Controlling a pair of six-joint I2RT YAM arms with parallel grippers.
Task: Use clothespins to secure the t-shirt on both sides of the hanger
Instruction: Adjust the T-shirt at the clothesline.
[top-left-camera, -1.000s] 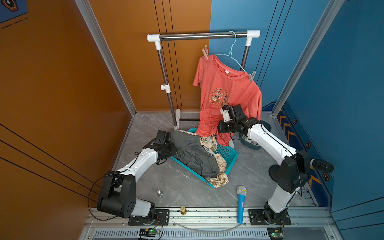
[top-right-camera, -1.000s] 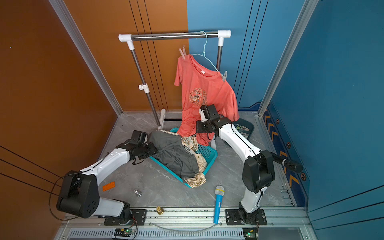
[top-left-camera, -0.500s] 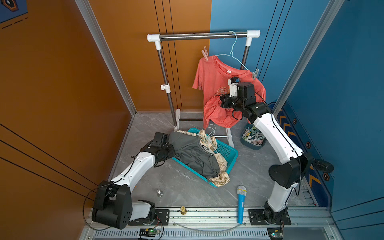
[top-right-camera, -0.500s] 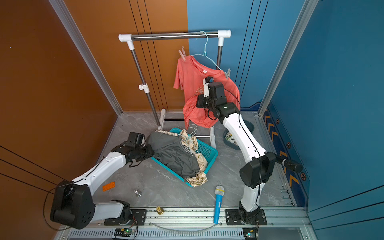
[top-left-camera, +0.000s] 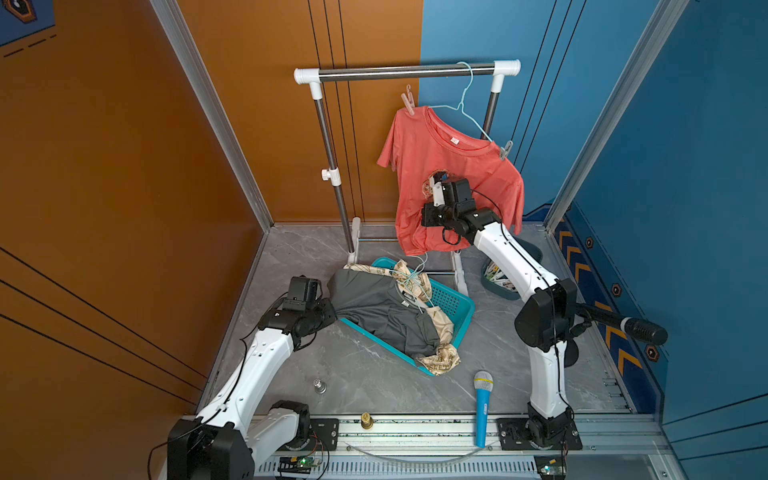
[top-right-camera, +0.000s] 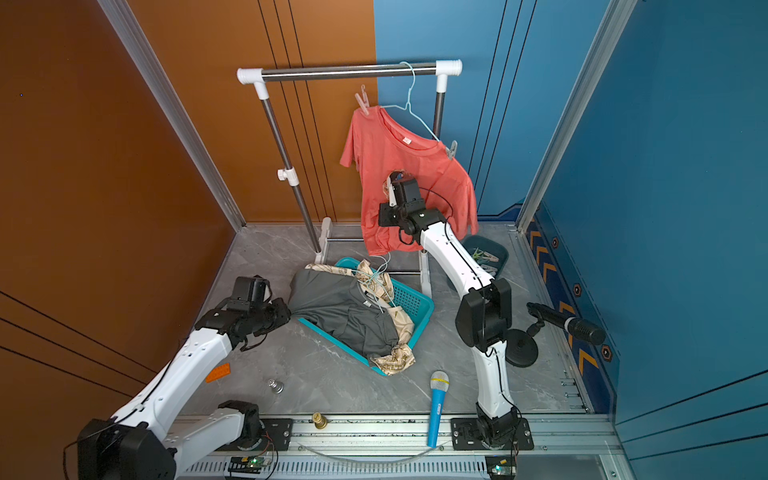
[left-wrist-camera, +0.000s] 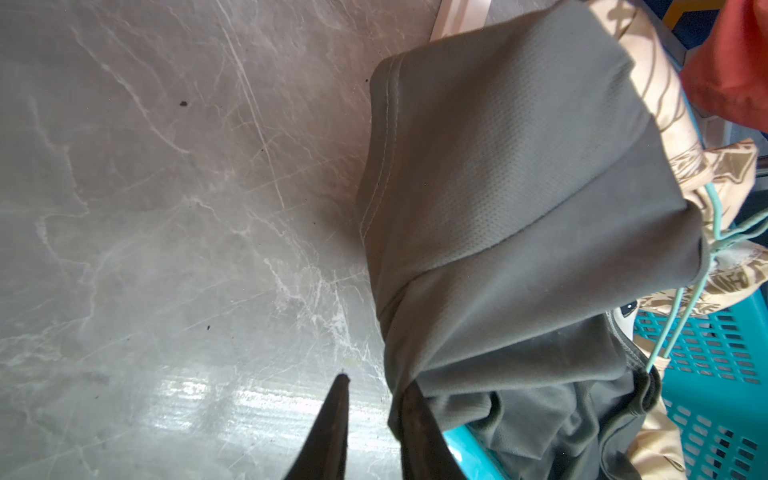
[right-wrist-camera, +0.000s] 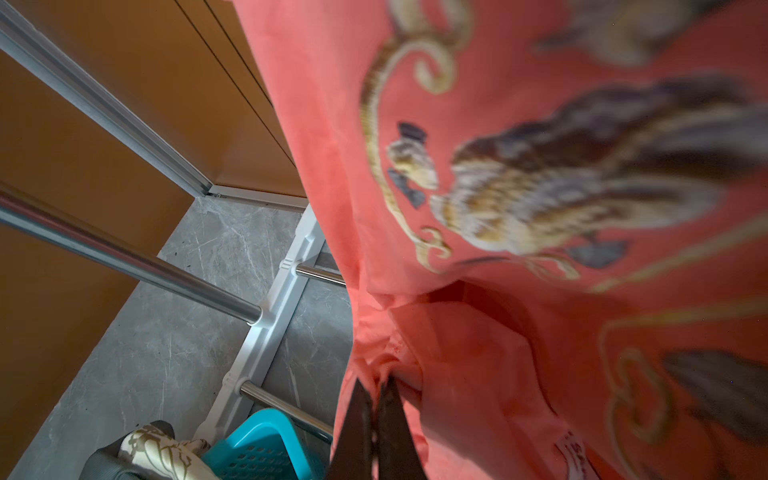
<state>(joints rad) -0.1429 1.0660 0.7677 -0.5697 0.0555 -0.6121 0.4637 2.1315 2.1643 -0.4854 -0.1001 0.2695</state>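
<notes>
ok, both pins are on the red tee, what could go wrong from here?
1. The right pincer is shut on the red t-shirt's bunched hem; a pull might pop a clothespin or unhook the hanger.
2. The grey shirt lies against one finger of the open left pincer; retracting could drag it out of the basket.

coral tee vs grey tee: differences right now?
Coral tee hangs on the hanger, pinned at both shoulders; grey tee lies crumpled over the teal basket. Coral tee has a chest print; grey tee looks plain. The right hand is shut on the coral tee; left hand only touches the grey tee, jaws apart. Shared: a hand at each.
</notes>
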